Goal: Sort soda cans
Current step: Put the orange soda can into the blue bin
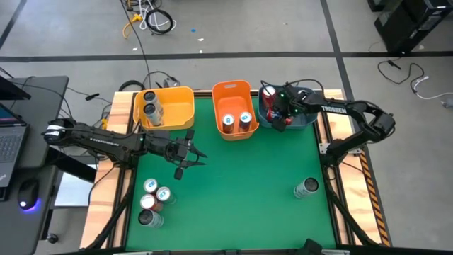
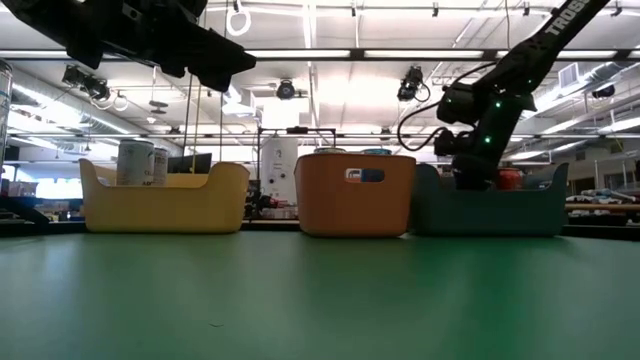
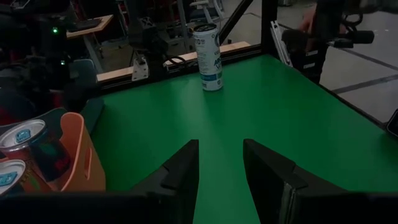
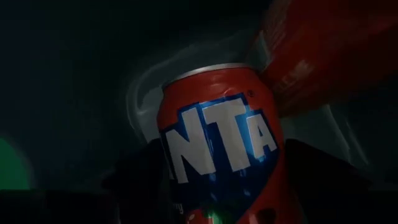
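Along the upper edge of the green table in the high view stand three plastic bins side by side: one yellow bin at the left, one orange bin in the middle, one blue bin at the right.

Count of soda cans by position:
- Yellow bin: two light-coloured cans with silver tops, at its left end.
- Orange bin: two cans with silver tops and blue marks, side by side.
- Blue bin: at least one red can; further contents are masked by the arm.
- Lower left of the table: a cluster of four cans, two white with blue marks, one red, one dark grey.
- Lower right of the table: one lone white-and-blue can, upright and well apart from the rest.

Right gripper is down inside the blue bin. Its wrist view is filled by a red can with white lettering on a blue patch, tilted, lying between the two dark fingers. The jaws stand wide; whether they are gripping the can or merely flanking it cannot be told.

Left gripper hangs above bare table, below the yellow bin in the frame. Its jaws are partly apart and hold nothing; its wrist view shows green surface between the fingers and the lone can farther off.
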You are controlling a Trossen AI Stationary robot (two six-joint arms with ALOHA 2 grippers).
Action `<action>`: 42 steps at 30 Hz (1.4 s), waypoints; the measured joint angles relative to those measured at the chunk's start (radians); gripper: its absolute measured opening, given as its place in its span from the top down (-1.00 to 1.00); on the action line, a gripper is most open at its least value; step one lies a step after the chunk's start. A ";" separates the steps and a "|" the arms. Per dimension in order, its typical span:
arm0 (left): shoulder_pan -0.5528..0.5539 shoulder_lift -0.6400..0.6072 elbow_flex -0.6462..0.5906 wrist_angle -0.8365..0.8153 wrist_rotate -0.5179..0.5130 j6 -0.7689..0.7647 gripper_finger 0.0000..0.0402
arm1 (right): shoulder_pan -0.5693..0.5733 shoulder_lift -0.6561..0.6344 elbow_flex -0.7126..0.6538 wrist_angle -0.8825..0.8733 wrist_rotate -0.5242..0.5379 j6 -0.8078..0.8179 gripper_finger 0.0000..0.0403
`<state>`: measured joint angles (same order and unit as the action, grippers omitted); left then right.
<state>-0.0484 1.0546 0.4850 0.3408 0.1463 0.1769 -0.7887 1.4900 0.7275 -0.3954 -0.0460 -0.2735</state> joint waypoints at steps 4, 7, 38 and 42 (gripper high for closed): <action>0.000 0.000 0.000 0.000 0.000 0.004 0.35 | -0.003 0.000 0.013 -0.014 -0.001 0.015 -0.41; 0.000 0.000 0.000 0.000 0.000 0.004 0.35 | -0.004 0.000 0.014 -0.018 -0.004 0.022 -0.29; 0.000 0.000 0.000 -0.003 -0.021 0.005 0.35 | 0.019 -0.247 0.104 -0.116 -0.026 0.301 -0.29; 0.000 0.000 0.000 0.008 -0.048 -0.002 0.35 | 0.055 -0.331 0.104 -0.111 -0.024 0.326 -0.29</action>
<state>-0.0486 1.0546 0.4847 0.3487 0.0988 0.1749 -0.7332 1.1591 0.8318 -0.5062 -0.0703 0.0524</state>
